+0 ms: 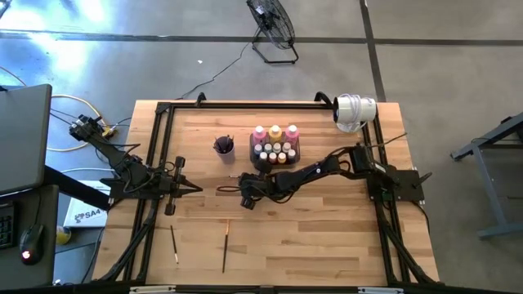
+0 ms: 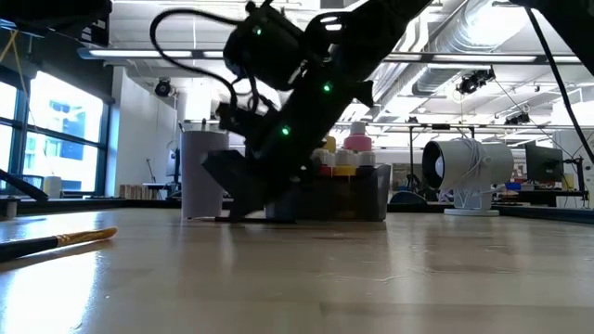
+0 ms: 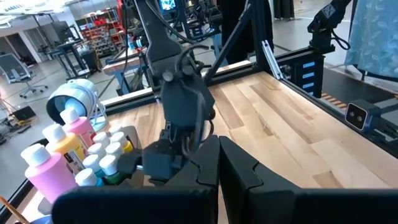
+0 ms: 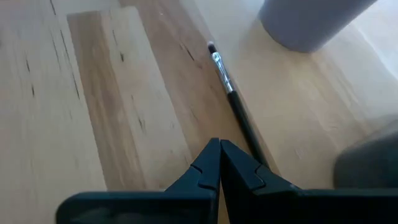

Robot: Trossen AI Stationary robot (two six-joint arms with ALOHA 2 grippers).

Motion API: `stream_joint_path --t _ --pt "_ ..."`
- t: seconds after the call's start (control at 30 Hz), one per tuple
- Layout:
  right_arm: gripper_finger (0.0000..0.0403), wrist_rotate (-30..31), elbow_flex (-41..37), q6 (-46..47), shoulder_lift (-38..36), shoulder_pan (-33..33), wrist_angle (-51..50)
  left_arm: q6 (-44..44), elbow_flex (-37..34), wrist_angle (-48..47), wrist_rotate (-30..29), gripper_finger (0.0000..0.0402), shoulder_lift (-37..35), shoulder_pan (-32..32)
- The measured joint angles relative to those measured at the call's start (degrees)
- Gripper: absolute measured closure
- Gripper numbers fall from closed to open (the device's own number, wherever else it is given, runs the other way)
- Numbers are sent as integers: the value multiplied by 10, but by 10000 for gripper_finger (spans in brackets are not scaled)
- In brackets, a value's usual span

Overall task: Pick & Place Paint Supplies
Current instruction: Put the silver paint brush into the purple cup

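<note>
on the near part of the bench (image 1: 327, 237), two paintbrushes lie loose on the wood, well apart from everything else; one paintbrush (image 1: 174, 244) is short and sits toward the left, the longer paintbrush (image 1: 225, 248) lies just to its right, both running roughly front to back; in the low view a brush with a yellow ferrule (image 2: 65, 240) rests flat at the near left; farther in, the left end effector (image 1: 196, 189) hovers over the left middle of the bench with its fingers closed together and holding nothing; the right end effector (image 1: 245, 198) is reached across to the middle of the bench, tilted down close to the surface, its fingers (image 4: 214, 165) pressed shut with nothing between them; a thin dark-handled brush (image 4: 233, 99) lies on the wood just beside those closed tips, its bristle end pointing toward the purple cup (image 1: 225, 148); whether the tips touch it cannot be told; behind the right arm stands the dark tray (image 1: 276, 152) holding the paint bottles; three taller bottles (image 1: 275, 131), pink, yellow-orange and pink, stand upright along its far side, and the tiny white-capped bottles (image 1: 278, 150) fill the rest; the cup stands just left of the tray with dark brush handles sticking up out of it; a white camera-like device (image 1: 355, 111) sits at the far right corner.
</note>
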Motion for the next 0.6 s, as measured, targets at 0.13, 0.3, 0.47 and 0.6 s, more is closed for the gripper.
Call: stream_joint_path --t 0.13,0.3,0.47,0.6 --pt "400 -24 1 -3 -1 0 -18 0 0 0 0 402 0 0" --pt "400 -84 1 -3 -3 1 -15 0 0 0 0 402 0 0" --pt "400 -93 0 -11 -11 15 -19 0 0 0 0 402 0 0" --pt "400 -4 -2 -51 -33 27 -17 0 0 -1 0 402 0 0"
